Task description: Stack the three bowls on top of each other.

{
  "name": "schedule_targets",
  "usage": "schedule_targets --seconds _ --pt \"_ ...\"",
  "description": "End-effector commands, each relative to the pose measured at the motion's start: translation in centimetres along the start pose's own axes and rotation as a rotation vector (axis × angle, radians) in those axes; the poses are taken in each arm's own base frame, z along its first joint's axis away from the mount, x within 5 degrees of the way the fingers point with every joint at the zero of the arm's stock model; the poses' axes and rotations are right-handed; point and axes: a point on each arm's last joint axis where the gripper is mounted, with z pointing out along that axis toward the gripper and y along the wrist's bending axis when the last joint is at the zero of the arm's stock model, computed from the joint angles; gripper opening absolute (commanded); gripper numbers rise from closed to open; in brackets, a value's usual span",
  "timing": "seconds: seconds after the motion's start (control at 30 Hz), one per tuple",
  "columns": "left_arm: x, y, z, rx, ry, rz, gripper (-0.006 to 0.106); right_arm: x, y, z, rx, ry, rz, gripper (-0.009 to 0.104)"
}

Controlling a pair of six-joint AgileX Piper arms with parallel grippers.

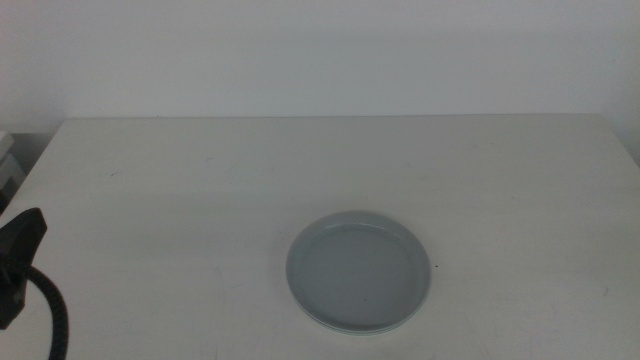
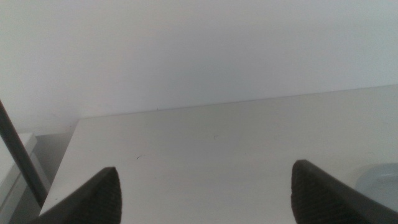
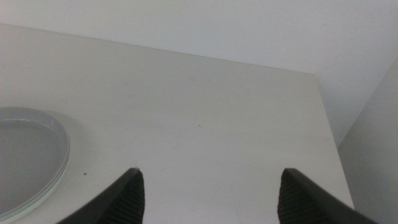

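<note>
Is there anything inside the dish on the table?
No, it looks empty. The light grey dish sits upright on the table, and its smooth inside shows bare. Whether other dishes are stacked under it, I cannot tell.

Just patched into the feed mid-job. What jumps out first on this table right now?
A single round, light grey dish sits on the white table, toward the near edge and slightly right of centre; the layered rim in the right wrist view hints at a stack, but I cannot count the bowls. The left hand hangs open over bare table with the dish off to one side, and the right hand is open too, beside the dish, touching nothing.
</note>
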Motion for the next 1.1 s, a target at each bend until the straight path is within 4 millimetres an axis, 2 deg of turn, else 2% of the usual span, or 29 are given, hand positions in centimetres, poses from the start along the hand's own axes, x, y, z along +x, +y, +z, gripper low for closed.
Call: schedule_targets --seconds 0.0,0.1,0.23,0.5,0.77,0.93,1.07 --pt "-1.5 0.1 -0.3 -0.006 -0.099 -0.011 0.105 -1.3 -0.3 -0.3 0.027 -0.087 -0.02 0.055" --pt "-1.1 0.0 -1.5 -0.006 -0.148 -0.01 0.105 -1.2 -0.3 -0.5 0.029 -0.094 -0.024 0.055" --pt "0.1 0.0 -2.5 -0.006 -0.188 -0.01 0.105 -0.5 -0.1 -2.0 0.038 -0.168 -0.028 0.055" --pt "4.7 0.0 -3.2 -0.006 -0.192 -0.01 0.105 4.0 0.5 -3.1 0.046 -0.232 -0.032 0.055" --pt "7.9 0.0 -2.5 -0.007 -0.128 -0.012 0.105 7.2 0.8 -2.8 0.048 -0.255 -0.033 0.055" --pt "10.4 0.0 -2.2 -0.007 -0.099 -0.012 0.105 8.2 0.9 -2.1 0.044 -0.219 -0.031 0.055" --pt "10.7 -0.1 -2.3 -0.003 -0.07 -0.013 0.105 9.2 0.9 -1.5 0.041 -0.187 -0.031 0.055"
